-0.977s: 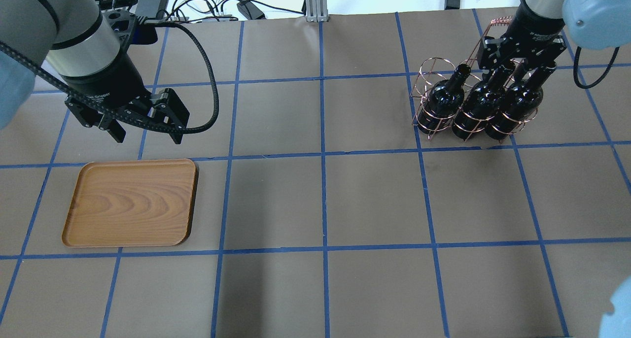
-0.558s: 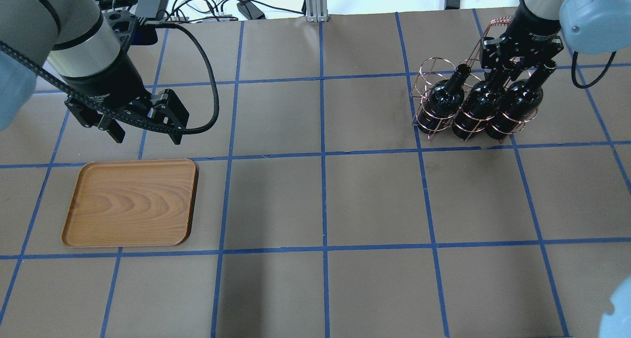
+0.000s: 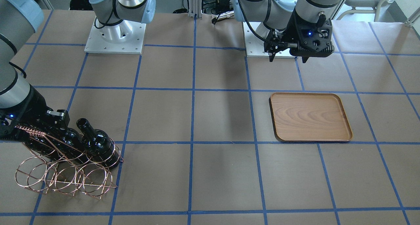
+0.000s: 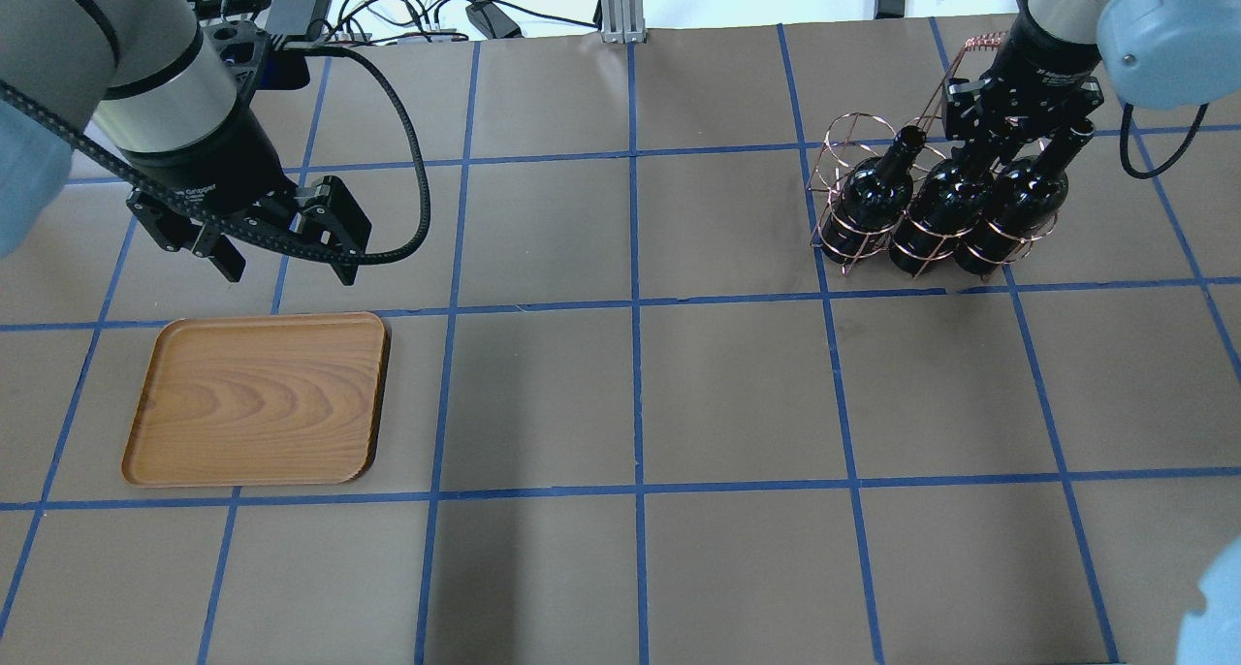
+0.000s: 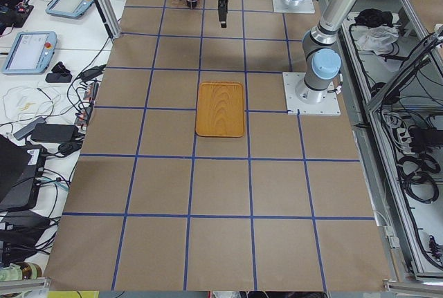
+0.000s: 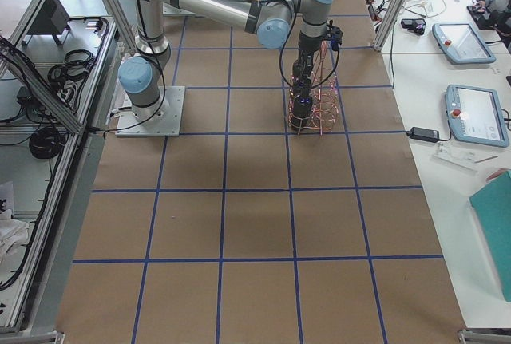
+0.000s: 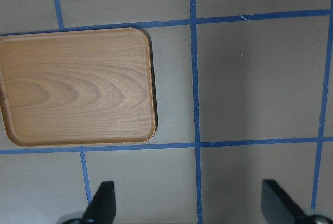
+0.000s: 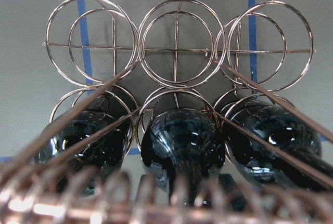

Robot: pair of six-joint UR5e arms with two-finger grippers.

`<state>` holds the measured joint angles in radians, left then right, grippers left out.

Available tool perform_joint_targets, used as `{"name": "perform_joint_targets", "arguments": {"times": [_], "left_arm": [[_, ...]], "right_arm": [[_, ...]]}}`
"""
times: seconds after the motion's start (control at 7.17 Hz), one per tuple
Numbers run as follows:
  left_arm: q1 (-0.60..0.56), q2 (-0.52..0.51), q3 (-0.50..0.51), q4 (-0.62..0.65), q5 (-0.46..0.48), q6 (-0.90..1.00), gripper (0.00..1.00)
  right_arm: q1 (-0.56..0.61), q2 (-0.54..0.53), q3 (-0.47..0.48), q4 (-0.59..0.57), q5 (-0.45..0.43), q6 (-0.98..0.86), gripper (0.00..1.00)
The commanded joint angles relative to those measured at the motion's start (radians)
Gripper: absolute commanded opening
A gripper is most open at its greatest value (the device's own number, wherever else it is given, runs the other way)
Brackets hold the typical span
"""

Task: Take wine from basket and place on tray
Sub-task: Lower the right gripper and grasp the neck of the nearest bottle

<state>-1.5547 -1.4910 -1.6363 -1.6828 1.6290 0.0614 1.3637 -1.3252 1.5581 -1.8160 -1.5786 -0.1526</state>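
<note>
The left arm (image 4: 165, 93) is a silver-grey tube with rounded joints under pale blue caps (image 3: 149, 5); it ends in a brushed silver band over a black wrist marked with small white lettering; a black ribbed cable (image 4: 419, 180) curves out from that wrist; the left gripper (image 4: 291, 269) is matt black, with jointed linkages and flat fingers; the right arm (image 4: 1057, 6) has the same silver tube, black lettered wrist and blue cap with a small dark dot; a thin black cable (image 4: 1139, 151) hangs beside it; the right gripper (image 4: 1008, 134) is black too; small blue lights (image 3: 308, 32) glow on both wrists; each arm rises from a square white base plate (image 3: 131, 44) dotted with screws.
</note>
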Motion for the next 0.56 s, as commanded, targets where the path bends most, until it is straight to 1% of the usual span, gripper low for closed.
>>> {"name": "perform_joint_targets", "arguments": {"times": [0.0, 0.14, 0.28, 0.42], "left_arm": [[-0.001, 0.000, 0.000, 0.000, 0.000, 0.000, 1.00], [-0.001, 0.000, 0.000, 0.000, 0.002, 0.000, 1.00], [-0.001, 0.000, 0.000, 0.002, 0.000, 0.000, 1.00], [-0.001, 0.000, 0.000, 0.002, 0.000, 0.000, 1.00]], "right_arm": [[0.000, 0.001, 0.002, 0.000, -0.003, -0.021, 0.41], [0.000, 0.001, 0.003, 0.001, 0.000, -0.021, 0.22], [0.000, 0.006, 0.000, -0.003, -0.001, -0.028, 0.09], [0.000, 0.004, -0.003, 0.001, -0.012, -0.033, 0.00]]}}
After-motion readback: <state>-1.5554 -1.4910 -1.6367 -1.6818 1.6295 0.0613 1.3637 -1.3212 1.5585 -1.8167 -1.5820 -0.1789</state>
